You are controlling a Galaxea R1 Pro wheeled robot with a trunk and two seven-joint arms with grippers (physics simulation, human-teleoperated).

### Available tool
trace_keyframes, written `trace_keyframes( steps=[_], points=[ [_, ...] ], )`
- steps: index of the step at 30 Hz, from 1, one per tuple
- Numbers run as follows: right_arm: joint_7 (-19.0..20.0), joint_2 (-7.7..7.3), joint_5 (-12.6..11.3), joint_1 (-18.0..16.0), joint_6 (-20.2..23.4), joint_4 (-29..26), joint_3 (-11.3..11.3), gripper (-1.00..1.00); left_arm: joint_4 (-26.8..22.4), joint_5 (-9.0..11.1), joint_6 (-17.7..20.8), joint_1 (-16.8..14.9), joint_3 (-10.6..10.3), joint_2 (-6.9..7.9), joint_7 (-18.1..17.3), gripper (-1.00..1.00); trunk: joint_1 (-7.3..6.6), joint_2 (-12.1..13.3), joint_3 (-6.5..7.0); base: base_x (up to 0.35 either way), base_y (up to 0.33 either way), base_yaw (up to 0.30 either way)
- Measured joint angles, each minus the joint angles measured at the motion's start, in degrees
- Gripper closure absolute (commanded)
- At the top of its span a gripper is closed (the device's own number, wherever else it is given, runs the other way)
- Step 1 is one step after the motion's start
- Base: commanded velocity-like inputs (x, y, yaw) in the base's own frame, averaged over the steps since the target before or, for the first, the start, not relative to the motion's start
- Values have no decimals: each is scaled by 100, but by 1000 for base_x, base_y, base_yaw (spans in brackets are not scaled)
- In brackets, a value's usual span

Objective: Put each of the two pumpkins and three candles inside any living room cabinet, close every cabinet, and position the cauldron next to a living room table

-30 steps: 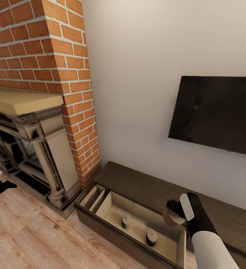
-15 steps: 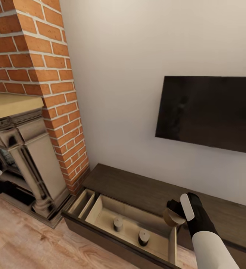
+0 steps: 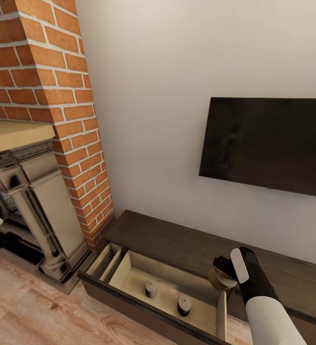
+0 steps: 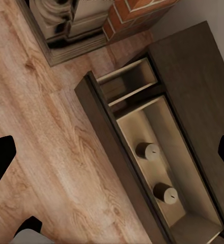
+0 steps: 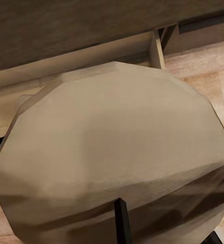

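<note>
The long low dark cabinet [image 3: 186, 244] runs along the wall with one drawer [image 3: 129, 268] pulled out. Two candles stand upright on the drawer's pale floor [image 3: 151, 288] [image 3: 184, 304], and the left wrist view shows them as well [image 4: 148, 150] [image 4: 165, 192]. My right gripper [image 3: 225, 273] is shut on a third candle [image 3: 220, 279], held above the drawer's right end. That candle [image 5: 112, 152] is a big beige face close to the right wrist camera. My left gripper [image 4: 113, 152] hangs open and empty high over the floor beside the drawer.
A black TV [image 3: 268, 143] hangs on the wall above the cabinet. The red brick chimney [image 3: 47, 72] and ornate stone fireplace [image 3: 38, 201] stand to the cabinet's left. Light wood floor [image 3: 33, 311] lies in front of the drawer.
The whole head view has swung to the right, so the fireplace has slid toward the left edge. My right gripper still holds the candle above the drawer's right end.
</note>
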Motion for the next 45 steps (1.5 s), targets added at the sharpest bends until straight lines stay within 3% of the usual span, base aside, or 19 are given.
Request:
trace_keyframes(
  steps=[4, 32, 37, 45],
  points=[
    [3, 1, 0, 3, 0, 0, 2, 100, -7, -9, -107, 0, 0, 0, 1, -100, 0, 0, 0, 0, 0, 0],
    [34, 16, -13, 5, -76, 223, 12, 100, -66, 27, -137, 0, 0, 1, -72, -100, 616, -1125, -505, 0, 0, 0],
    [29, 9, -285, 5, -82, 274, 53, 100, -77, 48, -136, 0, 0, 2, -88, -100, 726, -1326, -596, 0, 0, 0],
    [27, 3, -364, 3, -120, 351, 66, 100, -79, 53, -136, 0, 0, 5, -88, -100, 902, -1648, -740, 0, 0, 0]
  ],
)
